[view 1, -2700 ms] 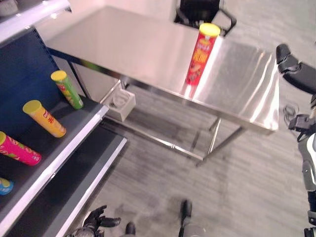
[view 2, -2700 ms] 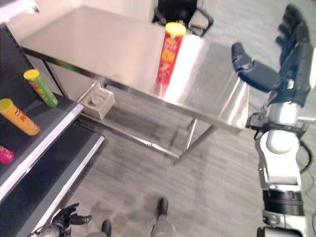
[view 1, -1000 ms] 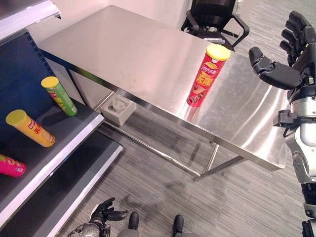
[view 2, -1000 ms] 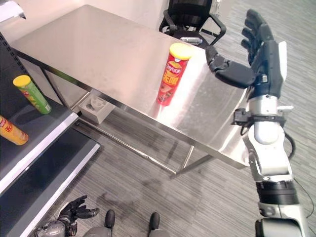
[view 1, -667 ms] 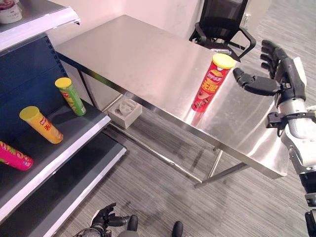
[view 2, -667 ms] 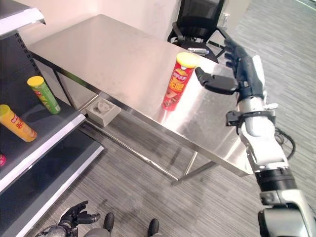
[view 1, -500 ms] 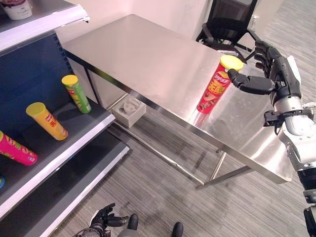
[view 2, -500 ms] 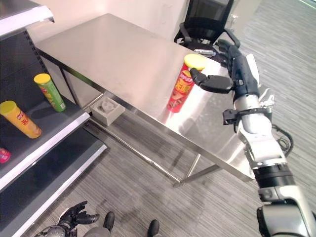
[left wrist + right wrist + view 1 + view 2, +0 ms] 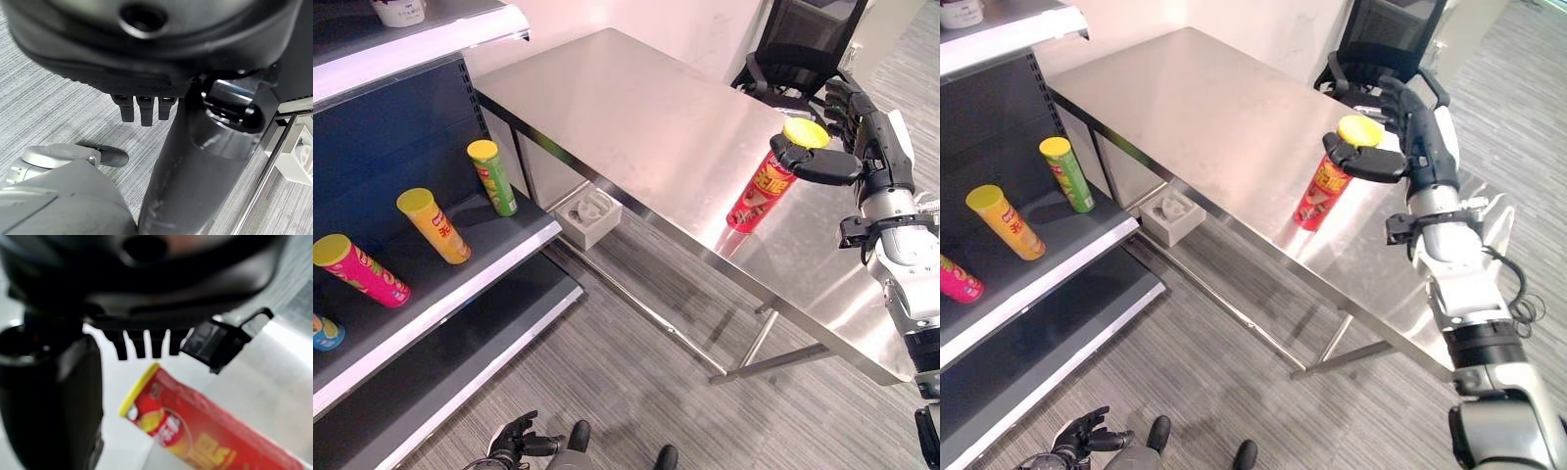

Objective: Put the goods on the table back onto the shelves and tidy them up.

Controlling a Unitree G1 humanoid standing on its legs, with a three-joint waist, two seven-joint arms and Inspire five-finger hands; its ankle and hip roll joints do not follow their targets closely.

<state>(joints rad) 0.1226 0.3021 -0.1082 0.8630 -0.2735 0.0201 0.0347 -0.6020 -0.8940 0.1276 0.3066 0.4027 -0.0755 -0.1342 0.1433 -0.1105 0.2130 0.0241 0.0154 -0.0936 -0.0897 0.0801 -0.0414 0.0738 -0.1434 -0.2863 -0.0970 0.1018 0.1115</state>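
Observation:
A red chip can point(image 9: 762, 192) with a yellow lid stands upright on the steel table point(image 9: 626, 108) near its front edge. My right hand point(image 9: 873, 155) is at the can's top, open. Its thumb point(image 9: 1363, 163) lies across the front just under the lid and the fingers point(image 9: 1408, 106) reach behind it, fairly straight. In the right wrist view the can point(image 9: 195, 433) shows between the thumb and the fingers point(image 9: 142, 346). My left hand point(image 9: 513, 440) hangs low near the floor, relaxed and open.
On the middle board of the shelf point(image 9: 480, 284) at the left stand a green can point(image 9: 492, 176), a yellow can point(image 9: 433, 225) and a pink can point(image 9: 362, 271). A black office chair point(image 9: 798, 54) stands behind the table. A white block point(image 9: 587, 215) sits under it.
My right hand has moved in from the right to the can's top, and its thumb now lies in front of the can. The camera has shifted too. The left hand stays low.

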